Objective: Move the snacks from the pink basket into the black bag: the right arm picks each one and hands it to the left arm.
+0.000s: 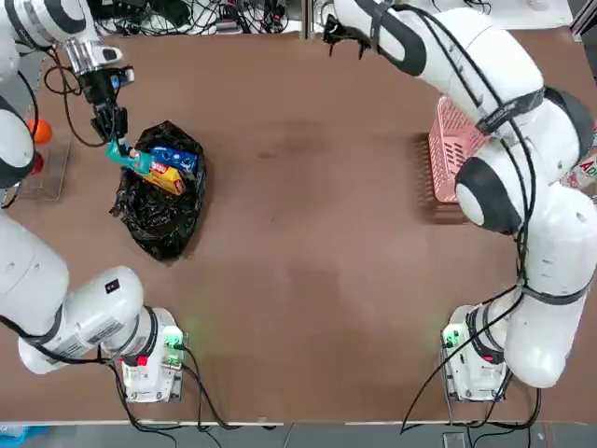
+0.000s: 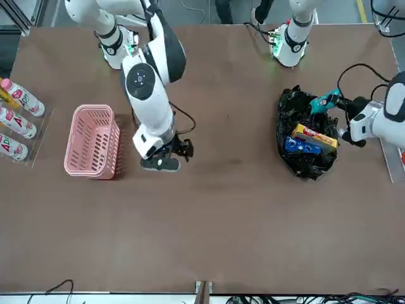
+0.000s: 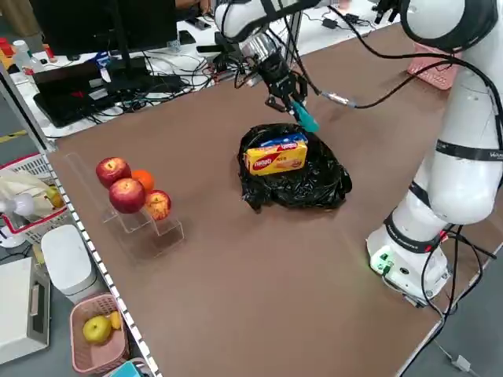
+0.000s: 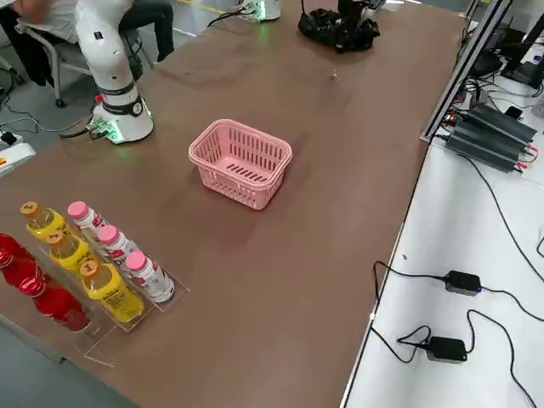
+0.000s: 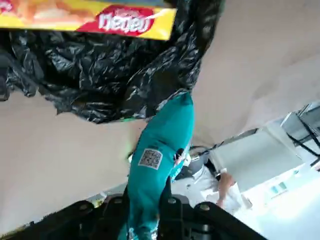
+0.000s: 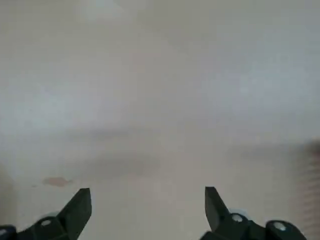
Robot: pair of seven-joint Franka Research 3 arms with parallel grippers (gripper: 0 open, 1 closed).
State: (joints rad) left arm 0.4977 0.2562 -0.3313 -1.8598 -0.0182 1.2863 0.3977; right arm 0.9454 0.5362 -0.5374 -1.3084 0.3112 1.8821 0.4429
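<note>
Pinching the teal packet (image 1: 118, 152) between its fingers, the left gripper (image 1: 114, 131) is hovering at the far edge of the black bag (image 1: 160, 217), toward the robot's left side of the bench (image 1: 308, 233). In the left wrist view the teal packet (image 5: 159, 155) is sticking out from the clamped fingers, with the crinkled bag (image 5: 115, 75) just beyond it. In the front view the teal packet (image 2: 324, 101) is sitting over the bag's rim, and in the left side view it (image 3: 304, 118) is angling down toward the bag's mouth.

Inside the black bag (image 2: 297, 158) two snacks are already lying: the yellow packet (image 1: 166, 175) with its red logo and the blue packet (image 1: 175, 157), touching each other side by side. The left side view is showing the yellow packet (image 3: 275, 157) face-up on the wrinkled plastic.

Over the far middle of the bench, the right gripper (image 1: 343, 35) is hanging with its fingers spread wide and nothing between them; the right wrist view is showing only bare bench past the two fingertips (image 6: 80, 205).

On the robot's right side, the pink basket (image 4: 240, 161) is standing upright with no packet inside. Near it, bottles (image 4: 93, 263) are lying in a clear rack at the bench edge.
</note>
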